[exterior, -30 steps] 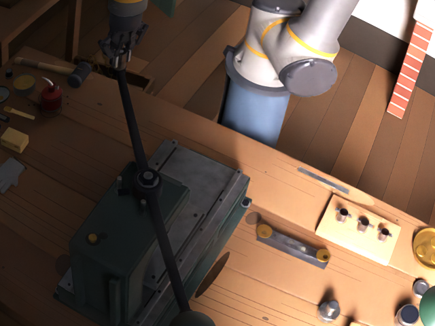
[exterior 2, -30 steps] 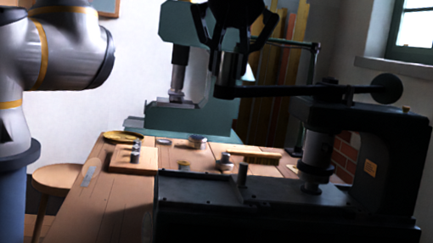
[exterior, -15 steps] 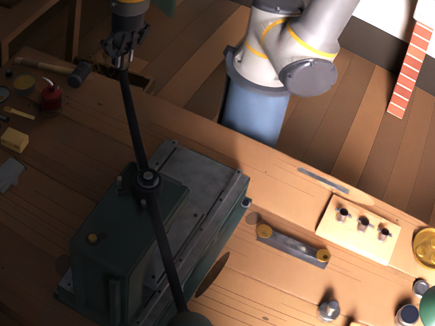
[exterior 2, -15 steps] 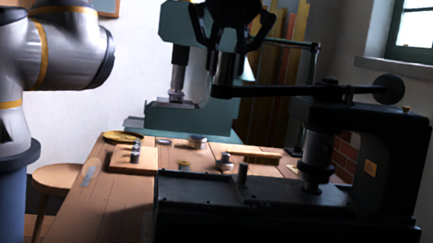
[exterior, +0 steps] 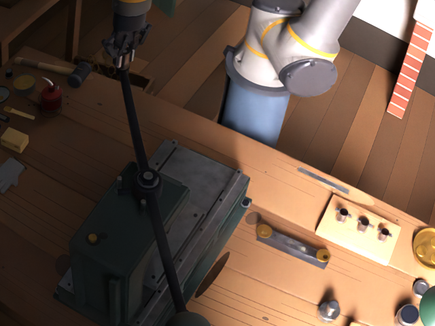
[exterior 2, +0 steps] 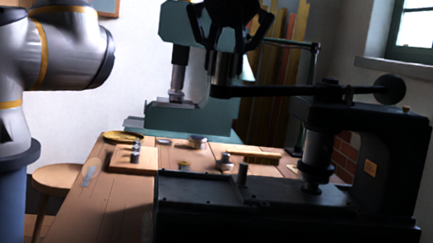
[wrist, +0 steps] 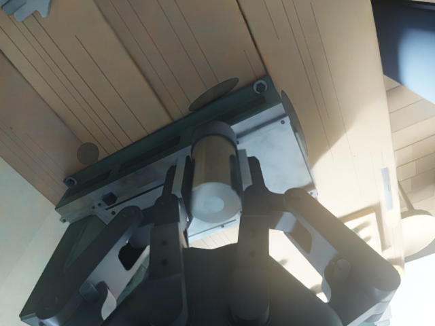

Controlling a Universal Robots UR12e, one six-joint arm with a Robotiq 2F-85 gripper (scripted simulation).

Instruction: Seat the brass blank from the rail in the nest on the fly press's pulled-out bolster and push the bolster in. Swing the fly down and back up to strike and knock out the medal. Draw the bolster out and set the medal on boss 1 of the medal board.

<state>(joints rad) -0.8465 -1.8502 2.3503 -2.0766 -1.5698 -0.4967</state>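
Note:
The upright handle (wrist: 214, 172) at the end of the fly arm (exterior: 135, 126) is a short metal cylinder standing on the long dark bar that crosses the top of the dark green fly press (exterior: 140, 228). The bar's other end carries a round weight (exterior 2: 389, 89). The screw and ram (exterior 2: 314, 167) hang over the press bed. The bolster (exterior: 196, 179) sits pushed in on its rails. To the right on the bench lie the rail (exterior: 291, 245) with two brass blanks and the medal board (exterior: 358, 228) with three bosses. My gripper (exterior: 123, 58) is clamped on the fly handle.
A brass dish (exterior: 425, 247) sits at the bench's right edge, with small tins beside it. A hammer (exterior: 52, 68), a red oil can (exterior: 51, 96) and small items lie at the far left. The robot's base (exterior: 256, 112) stands behind the bench.

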